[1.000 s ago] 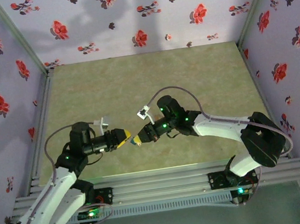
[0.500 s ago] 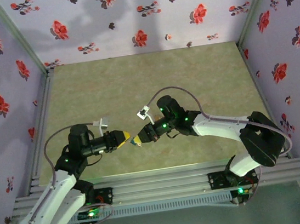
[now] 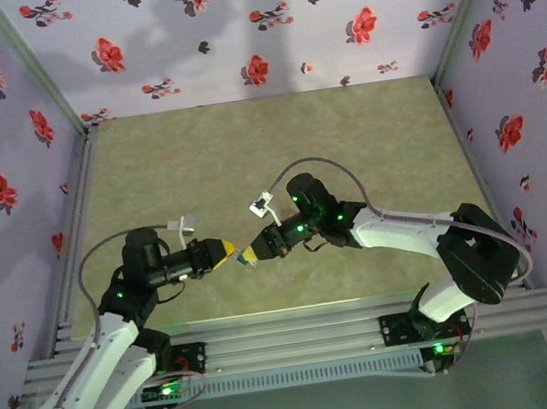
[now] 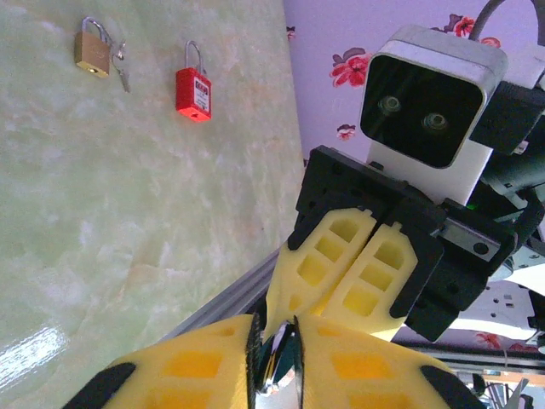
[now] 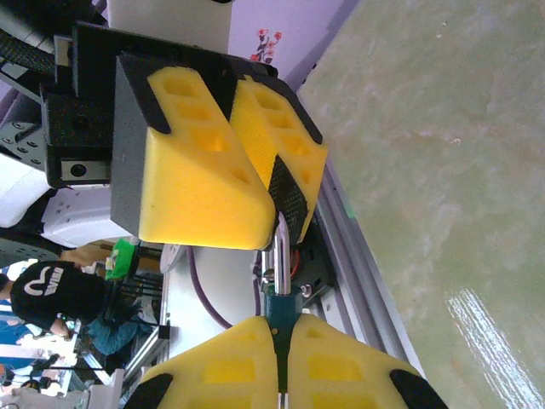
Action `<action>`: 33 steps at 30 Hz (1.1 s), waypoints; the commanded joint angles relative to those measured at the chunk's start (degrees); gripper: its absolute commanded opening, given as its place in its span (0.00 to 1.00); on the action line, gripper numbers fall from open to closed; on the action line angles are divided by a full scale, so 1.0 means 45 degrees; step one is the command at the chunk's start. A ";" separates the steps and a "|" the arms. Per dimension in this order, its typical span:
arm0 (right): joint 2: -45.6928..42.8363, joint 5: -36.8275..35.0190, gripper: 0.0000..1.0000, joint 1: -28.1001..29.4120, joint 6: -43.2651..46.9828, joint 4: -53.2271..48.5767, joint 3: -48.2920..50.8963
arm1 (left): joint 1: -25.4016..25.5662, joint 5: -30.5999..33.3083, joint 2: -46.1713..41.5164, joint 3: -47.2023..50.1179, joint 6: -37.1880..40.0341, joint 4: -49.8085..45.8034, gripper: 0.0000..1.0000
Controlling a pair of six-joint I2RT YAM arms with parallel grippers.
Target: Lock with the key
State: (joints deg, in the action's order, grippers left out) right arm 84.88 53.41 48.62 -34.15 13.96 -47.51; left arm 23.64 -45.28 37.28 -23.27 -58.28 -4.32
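Top view: my left pincer (image 3: 227, 253) and right pincer (image 3: 251, 256) meet tip to tip at lower centre; left wrist view: my pads flank a shackle (image 4: 277, 362) at bottom centre, barely apart, whether pinching I cannot tell; right wrist view: right pincer clamped on the teal lock (image 5: 278, 308), bottom centre; I should squeeze squarely, staying in line, before pushing.

Wht/blk arms (image 3: 398, 233), yellow hand pads (image 5: 213, 170).

teal item (image 5: 278, 308) largely hidden by claw pads (image 5: 221, 371)
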 commanded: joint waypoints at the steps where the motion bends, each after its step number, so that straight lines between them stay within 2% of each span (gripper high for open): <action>1: 0.0044 0.0495 0.00 -0.0107 -0.0313 0.0715 0.0127 | -0.0135 -0.0351 -0.0253 0.0151 0.0227 0.0127 0.19; 7: 0.0180 0.0782 0.00 -0.0196 -0.0801 0.1254 0.0214 | -0.0136 -0.0397 -0.0392 0.0170 0.0305 0.0110 0.13; 11: 0.0199 0.1269 0.00 -0.0337 -0.1850 0.2649 0.0484 | -0.0126 -0.0412 -0.0482 0.0229 0.0485 -0.0012 0.00; 25: 0.0720 0.2408 0.00 -0.0459 -0.5612 0.7307 0.0891 | -0.0121 -0.0388 -0.1208 0.1066 0.0712 0.0680 0.00; 33: 0.0987 0.2488 0.00 -0.0472 -0.6044 0.7787 0.0624 | -0.0135 -0.0426 -0.1418 0.1859 0.0135 0.1842 0.00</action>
State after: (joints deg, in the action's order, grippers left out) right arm 89.41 63.46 46.74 -59.72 39.64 -43.00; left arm 23.07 -45.71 31.09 -17.74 -57.14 5.08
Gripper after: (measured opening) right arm 0.063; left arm 0.065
